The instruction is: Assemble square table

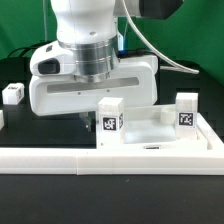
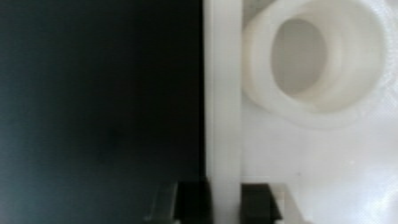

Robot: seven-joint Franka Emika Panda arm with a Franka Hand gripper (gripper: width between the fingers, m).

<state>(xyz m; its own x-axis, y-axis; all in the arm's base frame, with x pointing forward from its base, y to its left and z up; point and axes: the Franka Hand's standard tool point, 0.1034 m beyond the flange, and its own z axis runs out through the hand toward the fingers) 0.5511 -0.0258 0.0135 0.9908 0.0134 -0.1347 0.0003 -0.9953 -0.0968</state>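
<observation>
My arm [image 1: 90, 40] filled most of the exterior view, its wrist pointing down over the black table [image 1: 25, 125].

The biggest loose piece was the white tabletop slab [image 2: 302, 150], and that was what I had hold of. My gripper [image 2: 224, 200] was clamped tight on its raised rim. One black fingertip [image 2: 187, 203] sat on the outer side and the other on the recessed side, with the rim running straight out from between them. In the exterior view the slab [image 1: 150, 130] lay right below my hand and reached toward the exterior view's right.

Long white border bars [image 1: 60, 160] ran across in front of my gripper, nearer the camera.

Three tagged legs were in sight. One leg [image 1: 110, 120] stood just in front of my gripper and part of the fingers showed just beside it in that view. A second leg [image 1: 187, 110] stood at the end of the slab on the exterior view's right. A third leg [image 1: 12, 95] sat well apart on the exterior view's left. I could not tell whether the nearest leg rested on the slab or beside it.

A round corner hole [image 2: 306, 55] opened in the slab's recessed face, ahead of my fingertips on the inner side of the rim.
</observation>
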